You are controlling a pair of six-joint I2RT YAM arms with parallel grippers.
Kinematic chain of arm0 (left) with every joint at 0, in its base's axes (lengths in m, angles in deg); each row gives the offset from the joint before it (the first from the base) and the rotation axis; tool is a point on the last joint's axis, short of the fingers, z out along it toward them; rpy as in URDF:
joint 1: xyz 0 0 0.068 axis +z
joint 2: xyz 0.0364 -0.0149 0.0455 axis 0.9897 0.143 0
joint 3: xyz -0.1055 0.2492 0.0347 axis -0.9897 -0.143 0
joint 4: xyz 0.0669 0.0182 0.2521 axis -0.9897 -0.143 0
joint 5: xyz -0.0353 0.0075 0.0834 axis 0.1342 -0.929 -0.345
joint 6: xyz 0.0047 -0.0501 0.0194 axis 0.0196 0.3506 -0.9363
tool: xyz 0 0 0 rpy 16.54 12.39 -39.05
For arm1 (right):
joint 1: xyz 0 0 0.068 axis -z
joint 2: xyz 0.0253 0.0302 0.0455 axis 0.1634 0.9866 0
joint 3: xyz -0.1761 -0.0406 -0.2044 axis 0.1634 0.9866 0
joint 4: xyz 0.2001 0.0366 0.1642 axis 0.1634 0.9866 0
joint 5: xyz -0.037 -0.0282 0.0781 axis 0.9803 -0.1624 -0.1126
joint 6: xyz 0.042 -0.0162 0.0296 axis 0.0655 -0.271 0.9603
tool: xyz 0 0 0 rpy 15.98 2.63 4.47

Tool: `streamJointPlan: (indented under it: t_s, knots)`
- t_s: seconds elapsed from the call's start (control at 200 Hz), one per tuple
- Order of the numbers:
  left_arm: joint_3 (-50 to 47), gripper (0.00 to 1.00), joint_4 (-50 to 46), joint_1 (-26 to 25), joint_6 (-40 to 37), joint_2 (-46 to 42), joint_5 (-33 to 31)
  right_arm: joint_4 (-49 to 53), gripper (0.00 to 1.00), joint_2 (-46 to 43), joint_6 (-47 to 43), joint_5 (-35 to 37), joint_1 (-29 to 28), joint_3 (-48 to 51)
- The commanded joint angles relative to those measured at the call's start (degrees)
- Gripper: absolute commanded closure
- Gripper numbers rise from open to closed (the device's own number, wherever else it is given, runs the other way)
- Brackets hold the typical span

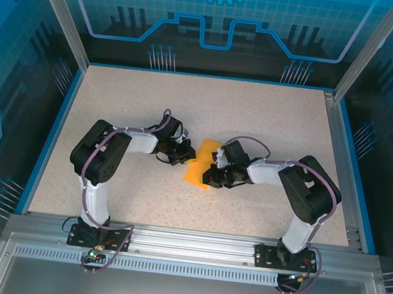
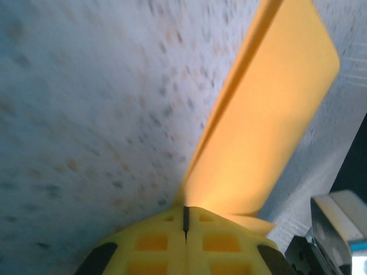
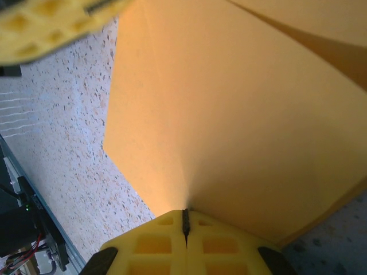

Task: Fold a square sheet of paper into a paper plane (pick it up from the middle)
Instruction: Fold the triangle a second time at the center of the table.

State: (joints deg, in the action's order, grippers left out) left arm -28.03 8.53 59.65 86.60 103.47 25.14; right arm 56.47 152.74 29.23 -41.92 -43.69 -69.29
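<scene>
Top external: left gripper (image 1: 183, 157) and right gripper (image 1: 211, 176) clamped on square sheet of paper (image 1: 198, 167), opposite sides. Fold apparently underway; next likely needs aligned edges.

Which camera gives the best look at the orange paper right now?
Right wrist: the paper is close, sharp, its overlapping layers plain. Left wrist shows a blurred narrow flap; top shows a small, partly covered patch.

The square sheet of paper (image 1: 200, 163), thin and plain orange-yellow, is creased into overlapping layers. It sits mid-surface (image 1: 257, 111), one edge pinched in the left hand (image 1: 187, 157) and the opposite edge in the right hand (image 1: 212, 173).
</scene>
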Motion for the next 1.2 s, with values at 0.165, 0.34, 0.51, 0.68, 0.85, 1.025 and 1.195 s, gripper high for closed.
streamJointPlan:
  t_s: [0.165,0.34,0.51,0.68,0.85,1.025,1.195]
  knots:
    - [3.48,1.0,-3.95,1.68,-3.17,0.78,-1.89,7.96,0.95,2.38,-1.2,2.61,0.71,1.74]
    - [2.7,0.98,-5.27,1.65,-3.57,-4.48,-1.89,7.94,0.95,2.34,-0.95,2.67,0.72,1.12]
    - [0.76,0.97,-4.44,-0.26,-3.95,-8.35,2.06,7.53,0.95,2.29,-0.46,2.56,0.71,0.49]
    - [-0.03,0.99,-4.31,-3.77,-5.5,-7.39,4.45,6.82,0.94,1.69,0.36,2.43,0.72,0.32]
    - [-1.02,1.0,-1.98,-4.09,-4.04,-3.39,4.59,6.65,0.94,0.46,0.72,2.38,0.71,0.23]
    - [-0.21,1.0,-3.3,-4.03,-4.32,-0.47,2.66,5.74,0.93,-1.44,1.78,1.19,0.54,-0.47]
    - [0.32,1.0,-6.23,-4.01,-5.44,1.39,0.17,9.3,0.9,-5.65,1.61,3.69,-0.08,-2.87]
